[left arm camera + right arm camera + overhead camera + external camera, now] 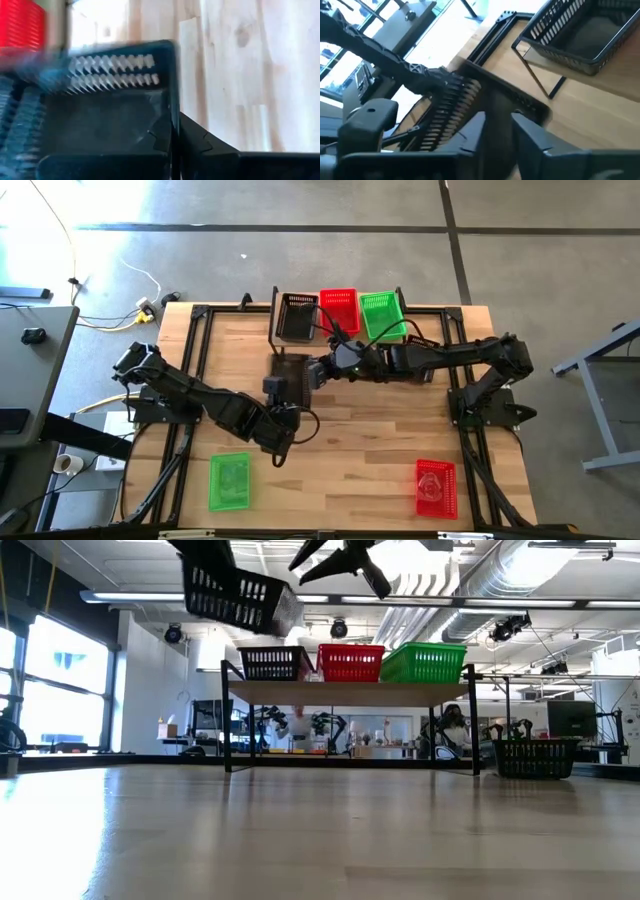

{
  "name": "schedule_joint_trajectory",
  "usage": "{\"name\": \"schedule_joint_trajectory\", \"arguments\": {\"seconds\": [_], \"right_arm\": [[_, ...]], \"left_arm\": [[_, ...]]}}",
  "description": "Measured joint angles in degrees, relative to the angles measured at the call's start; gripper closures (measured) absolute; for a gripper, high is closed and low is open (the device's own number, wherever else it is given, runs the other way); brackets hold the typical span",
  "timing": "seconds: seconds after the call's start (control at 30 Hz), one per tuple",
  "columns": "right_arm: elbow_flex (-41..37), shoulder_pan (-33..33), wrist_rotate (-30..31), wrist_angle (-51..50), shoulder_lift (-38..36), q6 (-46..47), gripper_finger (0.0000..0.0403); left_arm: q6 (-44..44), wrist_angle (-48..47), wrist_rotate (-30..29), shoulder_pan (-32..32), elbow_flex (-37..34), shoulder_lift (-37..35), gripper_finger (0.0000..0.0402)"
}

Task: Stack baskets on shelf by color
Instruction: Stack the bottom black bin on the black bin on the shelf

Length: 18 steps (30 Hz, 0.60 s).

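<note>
A: Which arm has the black basket (291, 375)?
B: Your left gripper (277, 387), jaws clenched on its near rim. Right gripper (318, 372): jaws slightly parted at its three o'clock side; can't tell if they grip. Shelf (345, 332) lies twelve o'clock

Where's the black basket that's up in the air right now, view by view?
High view: lifted black basket near table centre.
Low view: basket at top left, tilted, higher than the shelf.
Left wrist view: basket fills the lower left.
Right wrist view: basket at centre, close to the camera.
Landmark: the shelf's black basket, not seen in the left wrist view.
</note>
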Motion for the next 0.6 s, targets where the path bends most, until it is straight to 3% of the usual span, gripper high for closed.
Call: {"name": "schedule_joint_trajectory", "arguments": {"seconds": [0.27, 0.6], "right_arm": [[0.00, -3.83, -7.89, 0.43, -1.82, -3.11, 0.0258], [0.00, -5.26, -8.54, 2.17, -7.95, -12.73, 0.0246]], "left_arm": [[3.76, -0.66, -0.67, 1.06, 0.00, -1.97, 0.0400], [11.15, 0.83, -2.23, 5.10, 0.04, -9.86, 0.0401]]}}
